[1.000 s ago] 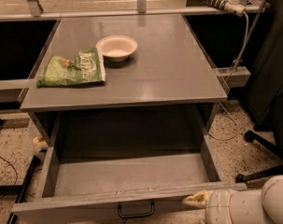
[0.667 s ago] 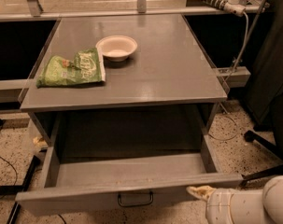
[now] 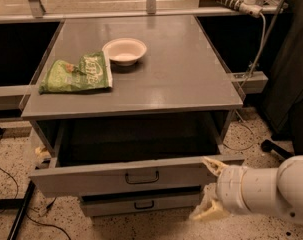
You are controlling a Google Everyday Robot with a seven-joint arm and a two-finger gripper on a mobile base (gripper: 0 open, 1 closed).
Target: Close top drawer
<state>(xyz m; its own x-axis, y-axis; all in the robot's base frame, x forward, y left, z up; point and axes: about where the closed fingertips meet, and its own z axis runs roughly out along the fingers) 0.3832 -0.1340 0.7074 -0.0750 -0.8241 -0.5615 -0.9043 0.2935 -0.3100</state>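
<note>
The top drawer (image 3: 91, 178) of the grey cabinet stands partly open, and its grey front carries a small black handle (image 3: 142, 177). The inside is dark and looks empty. My gripper (image 3: 207, 189) is at the right end of the drawer front, on a white arm coming in from the lower right. Its fingers are spread apart. The upper fingertip (image 3: 211, 164) lies against the front's top right corner and the lower fingertip (image 3: 203, 213) is below the front's bottom edge.
A second drawer front (image 3: 111, 205) with a black handle shows just below. On the cabinet top (image 3: 181, 74) lie a green chip bag (image 3: 76, 74) and a white bowl (image 3: 124, 50). A power strip and cable hang at the right (image 3: 251, 4). The floor is speckled.
The top drawer has slid well back into the cabinet. My gripper has moved forward with it, staying against the right end of the front.
</note>
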